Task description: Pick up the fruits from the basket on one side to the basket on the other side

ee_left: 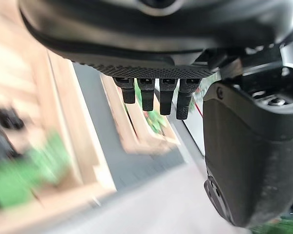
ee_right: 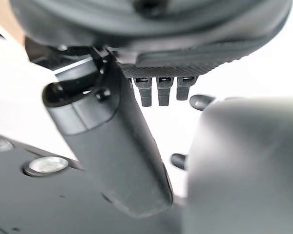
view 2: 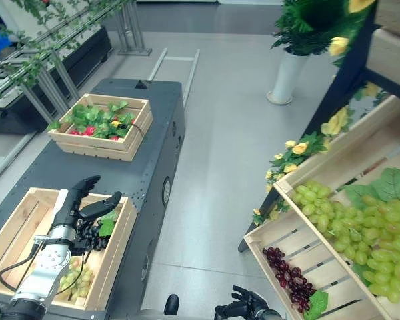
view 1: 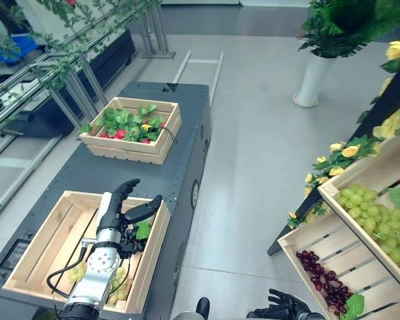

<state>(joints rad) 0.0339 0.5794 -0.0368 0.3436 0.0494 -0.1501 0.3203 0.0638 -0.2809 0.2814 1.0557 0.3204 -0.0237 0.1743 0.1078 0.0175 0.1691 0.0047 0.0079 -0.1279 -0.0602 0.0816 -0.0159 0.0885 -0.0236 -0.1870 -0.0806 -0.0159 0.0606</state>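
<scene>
I see my left hand (view 1: 123, 207) with fingers straight, empty, above the near wooden crate (view 1: 33, 257) on the cart's (view 1: 187, 140) near end; dark grapes (view 1: 135, 245) and green grapes (view 1: 119, 280) lie inside. Right hand (view 1: 283, 307) relaxed, idle.

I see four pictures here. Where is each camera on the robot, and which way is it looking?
Left eye view: on the head, looking down at the near crate on the dark cart, the left hand open above it.
Right eye view: beside it, same scene; the right hand sits low by the purple grapes.
Left wrist view: on the left arm, looking along straight fingers toward the far crate.
Right wrist view: on the right arm, fingers over pale floor.
Both eye views share the far crate of red fruit and leaves.
</scene>
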